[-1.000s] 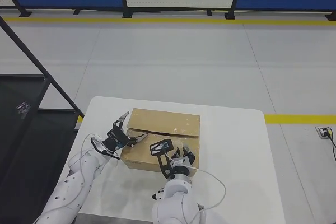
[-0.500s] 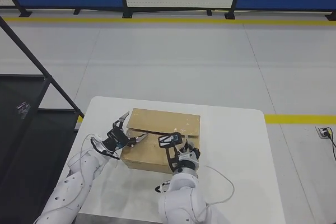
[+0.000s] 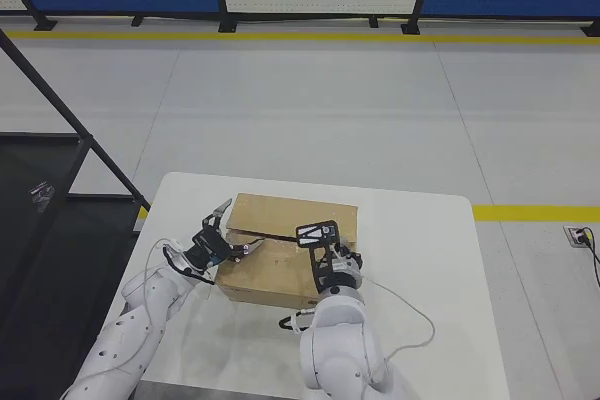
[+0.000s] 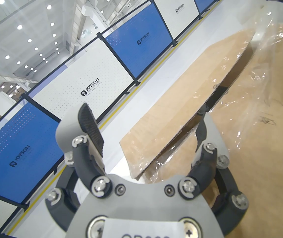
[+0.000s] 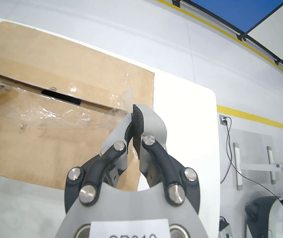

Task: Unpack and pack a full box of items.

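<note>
A brown cardboard box [image 3: 290, 222] lies on the white table [image 3: 420, 300], its top flaps slightly parted along the middle seam. A strip of clear tape [image 5: 127, 97] is lifted off the seam, and my right gripper [image 5: 135, 116] is shut on its end near the box's right end. In the top view the right gripper [image 3: 335, 258] sits over the box's near right part. My left gripper [image 4: 146, 125] is open at the box's left end [image 4: 255, 125], one finger [image 4: 203, 127] at the seam under the far flap. From above, the left gripper [image 3: 232, 230] straddles that corner.
A black metal frame [image 3: 60, 110] stands left of the table. A thin cable [image 3: 405, 315] trails over the table near the right arm. Bare tabletop lies right of the box and along the front edge.
My right gripper has travelled rightwards along the box top, pulling the tape with it. The left arm has kept still.
</note>
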Available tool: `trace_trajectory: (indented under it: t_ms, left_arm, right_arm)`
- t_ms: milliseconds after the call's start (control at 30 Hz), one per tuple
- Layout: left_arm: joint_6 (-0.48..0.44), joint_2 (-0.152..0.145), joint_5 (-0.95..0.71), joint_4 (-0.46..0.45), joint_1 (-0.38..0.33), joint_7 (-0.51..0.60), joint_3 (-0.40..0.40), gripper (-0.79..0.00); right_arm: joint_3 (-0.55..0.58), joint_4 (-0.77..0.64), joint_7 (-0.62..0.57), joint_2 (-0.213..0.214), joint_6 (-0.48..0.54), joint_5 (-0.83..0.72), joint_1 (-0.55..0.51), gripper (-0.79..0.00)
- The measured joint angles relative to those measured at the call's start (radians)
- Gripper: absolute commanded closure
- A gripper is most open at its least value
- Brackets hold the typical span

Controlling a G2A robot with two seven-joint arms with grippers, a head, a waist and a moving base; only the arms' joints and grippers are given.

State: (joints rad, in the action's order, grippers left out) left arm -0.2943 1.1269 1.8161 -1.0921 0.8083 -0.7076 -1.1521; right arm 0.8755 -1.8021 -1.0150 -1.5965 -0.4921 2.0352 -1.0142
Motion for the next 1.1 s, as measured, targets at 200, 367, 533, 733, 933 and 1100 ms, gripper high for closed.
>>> trace_trajectory:
  t_ms: [200, 367, 533, 733, 933, 1100]
  left_arm:
    - [0.004, -0.001, -0.005, 0.000, 0.001, -0.004, -0.007, -0.782]
    - [0.005, -0.002, -0.009, -0.001, 0.003, -0.007, -0.012, -0.779]
    - [-0.001, -0.002, -0.013, 0.001, 0.003, -0.004, -0.013, -0.776]
    - [-0.006, -0.001, -0.018, 0.007, 0.001, -0.005, -0.012, -0.782]
    - [-0.005, 0.000, -0.021, 0.012, -0.001, -0.009, -0.011, -0.782]
    - [-0.006, 0.000, -0.025, 0.016, -0.002, -0.012, -0.014, -0.779]
  right_arm:
    - [0.011, -0.028, 0.124, -0.009, -0.008, -0.030, -0.041, 0.000]
    - [0.007, -0.033, 0.238, -0.017, -0.009, -0.058, -0.062, 0.000]
    - [-0.002, -0.025, 0.349, -0.027, -0.014, -0.070, -0.073, 0.000]
    - [-0.019, -0.019, 0.444, -0.040, -0.023, -0.081, -0.085, 0.000]
    - [-0.032, -0.002, 0.464, -0.055, -0.015, -0.077, -0.075, 0.000]
    - [-0.041, -0.002, 0.530, -0.068, -0.036, -0.095, -0.076, 0.000]
